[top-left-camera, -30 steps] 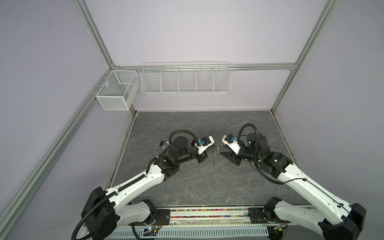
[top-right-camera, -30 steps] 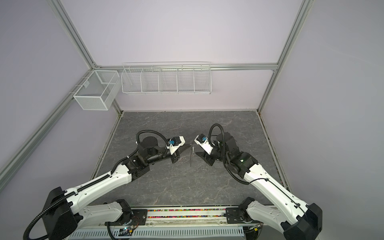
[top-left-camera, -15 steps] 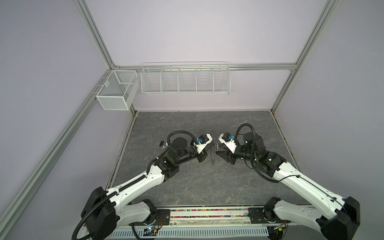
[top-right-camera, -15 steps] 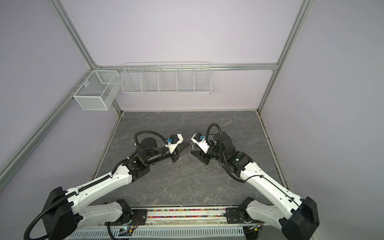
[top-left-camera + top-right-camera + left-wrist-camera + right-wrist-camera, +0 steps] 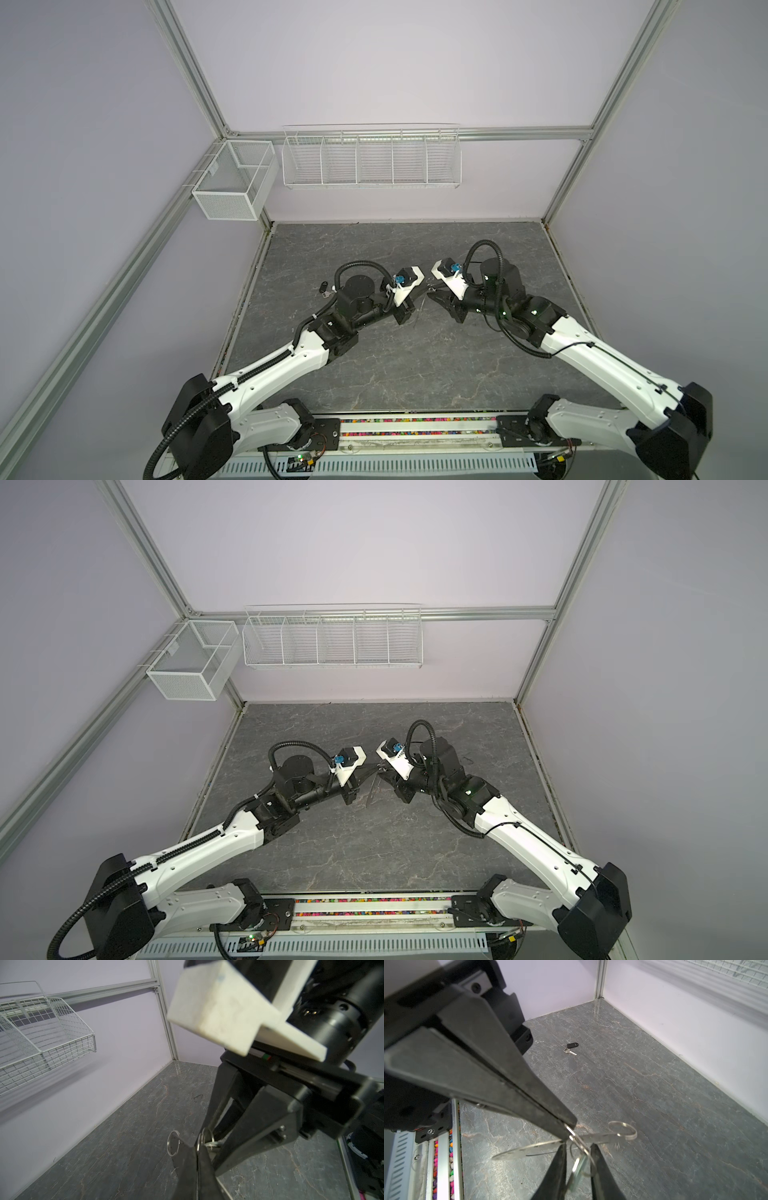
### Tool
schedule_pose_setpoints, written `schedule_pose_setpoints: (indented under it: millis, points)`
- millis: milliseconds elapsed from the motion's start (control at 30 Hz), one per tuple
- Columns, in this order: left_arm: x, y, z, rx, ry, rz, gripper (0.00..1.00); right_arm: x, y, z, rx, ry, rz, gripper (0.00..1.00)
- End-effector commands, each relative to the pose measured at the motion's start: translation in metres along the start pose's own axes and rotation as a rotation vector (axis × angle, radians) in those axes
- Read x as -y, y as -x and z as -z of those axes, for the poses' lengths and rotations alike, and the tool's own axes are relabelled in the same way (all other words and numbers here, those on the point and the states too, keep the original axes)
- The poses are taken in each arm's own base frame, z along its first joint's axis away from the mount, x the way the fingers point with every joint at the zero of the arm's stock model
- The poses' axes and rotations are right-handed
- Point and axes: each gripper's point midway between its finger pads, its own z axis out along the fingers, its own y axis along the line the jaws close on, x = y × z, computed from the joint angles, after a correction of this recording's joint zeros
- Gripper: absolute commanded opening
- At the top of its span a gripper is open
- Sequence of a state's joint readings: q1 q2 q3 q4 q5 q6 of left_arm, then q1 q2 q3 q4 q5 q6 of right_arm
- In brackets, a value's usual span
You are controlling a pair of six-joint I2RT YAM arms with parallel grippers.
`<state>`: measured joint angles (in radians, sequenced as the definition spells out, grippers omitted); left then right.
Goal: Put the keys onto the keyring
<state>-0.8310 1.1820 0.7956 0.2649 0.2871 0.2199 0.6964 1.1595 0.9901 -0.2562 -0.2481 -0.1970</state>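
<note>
My left gripper (image 5: 568, 1129) is shut on the rim of the keyring (image 5: 529, 1150), a flat grey disc held edge-on above the table, with a wire loop (image 5: 623, 1130) at its far end. A pale-headed key (image 5: 578, 1169) hangs from a small ring on the disc. My right gripper (image 5: 578, 1145) has closed in on that key, which fills the slim gap between its fingers. In both top views the two grippers meet at mid-table (image 5: 428, 291) (image 5: 376, 771), the disc (image 5: 371, 789) hanging below them. The black-headed key (image 5: 572, 1045) lies loose on the table, left of my left arm (image 5: 326, 289).
A white wire basket (image 5: 372, 158) hangs on the back wall and a mesh box (image 5: 232, 187) on the left frame post. Purple walls enclose the grey marbled table (image 5: 415, 374). A rail with coloured beads (image 5: 415, 426) runs along the front edge.
My right gripper has moved left up to the left gripper and narrowed its jaws round the hanging key. The left gripper still holds the disc in the same place.
</note>
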Motion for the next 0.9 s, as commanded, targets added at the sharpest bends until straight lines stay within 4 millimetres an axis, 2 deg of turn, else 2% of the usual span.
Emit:
schedule_pose_setpoints:
  millis: [0, 133, 300, 500, 867]
  points:
    - [-0.010, 0.019, 0.003, 0.036, 0.043, 0.027, 0.00, -0.001, -0.006, -0.003, -0.056, -0.004, 0.011, 0.17]
    - [-0.013, 0.024, 0.002, 0.045, 0.045, 0.046, 0.00, -0.003, -0.014, -0.004, -0.094, -0.005, 0.029, 0.12]
    - [-0.015, 0.029, 0.003, 0.074, 0.042, 0.059, 0.00, -0.002, -0.012, -0.003, -0.087, -0.011, 0.032, 0.07]
    - [-0.017, 0.032, 0.004, 0.100, 0.052, 0.071, 0.00, -0.005, -0.014, -0.009, -0.094, 0.011, 0.034, 0.07]
    - [-0.004, 0.025, 0.003, 0.119, -0.026, 0.084, 0.00, -0.021, -0.014, -0.012, -0.085, 0.091, 0.115, 0.08]
